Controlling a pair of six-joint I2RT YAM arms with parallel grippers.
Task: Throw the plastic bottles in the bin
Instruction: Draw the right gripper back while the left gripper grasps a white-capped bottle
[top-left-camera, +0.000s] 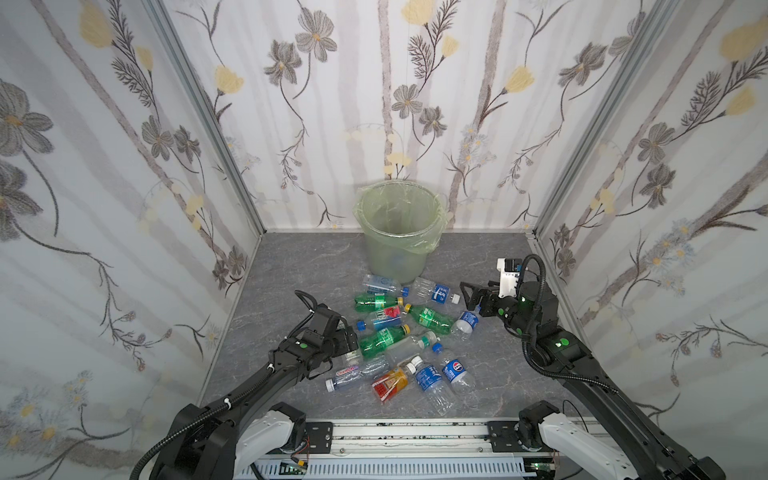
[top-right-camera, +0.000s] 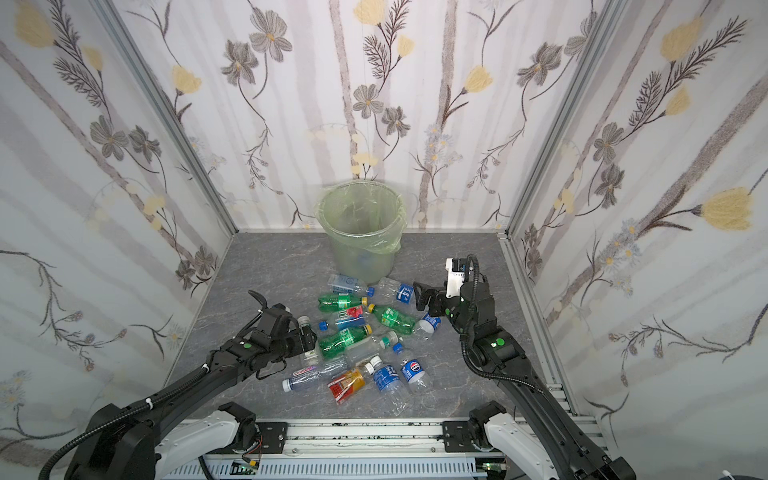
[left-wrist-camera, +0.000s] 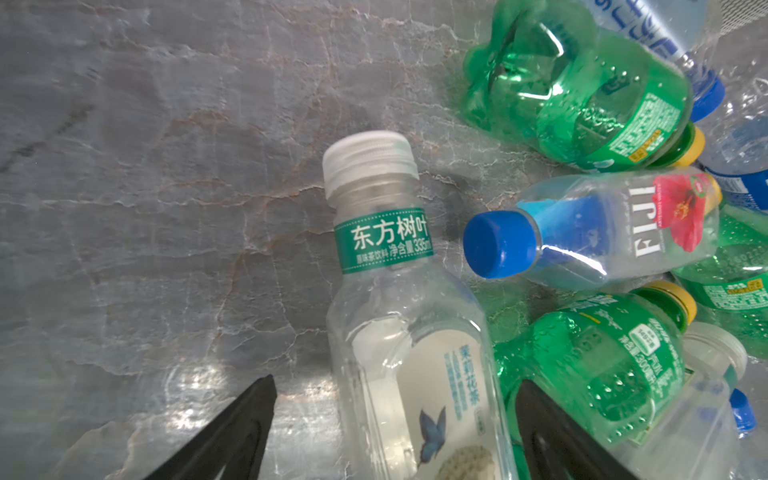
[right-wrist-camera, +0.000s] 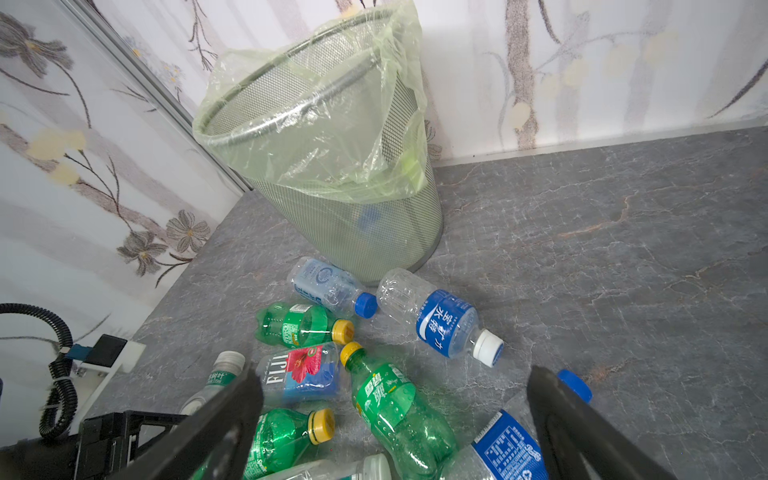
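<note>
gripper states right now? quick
Left gripper: open, jaws either side of the white-capped tea bottle, not clamped on it.
Right gripper: open, holding nothing.

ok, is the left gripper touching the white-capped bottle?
Apart. Left wrist view: left gripper straddles the white-capped bottle; table shows past one finger, and a sliver of green bottle past the other.

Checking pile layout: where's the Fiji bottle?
In a top view the Fiji bottle lies centre-left on the table, between one green bottle and another, in front of the bin.
</note>
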